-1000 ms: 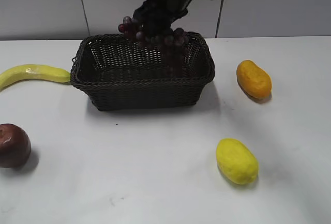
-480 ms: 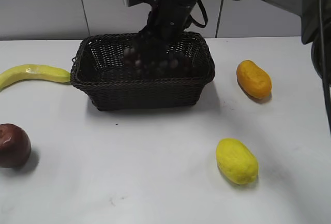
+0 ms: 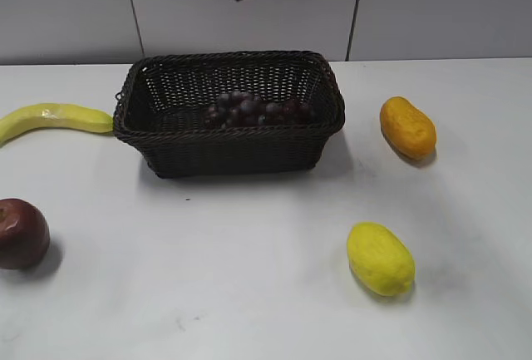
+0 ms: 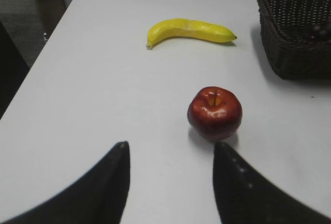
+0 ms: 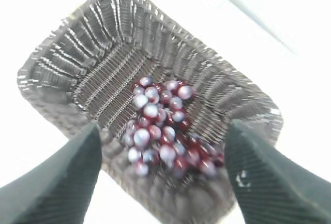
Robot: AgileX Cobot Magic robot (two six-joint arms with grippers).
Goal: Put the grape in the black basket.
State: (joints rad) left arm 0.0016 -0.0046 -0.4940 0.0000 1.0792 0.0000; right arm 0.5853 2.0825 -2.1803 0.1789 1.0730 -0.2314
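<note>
Black right gripper (image 5: 163, 182) — jaws spread, empty — hangs above the basket (image 5: 62, 58), where the grape (image 5: 163, 125) lies. Left gripper (image 4: 170, 182), likewise parted, idles near an apple (image 4: 214, 113). The bunch looks soft, loose, bruisable — best grasped at the stem.

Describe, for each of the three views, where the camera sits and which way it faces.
Exterior: in front of the table, slanting down at the basket; a dark arm part at top.
Left wrist: low, facing the apple and banana; left gripper open.
Right wrist: above, looking down at the grapes; right gripper open.
All show the basket.
</note>
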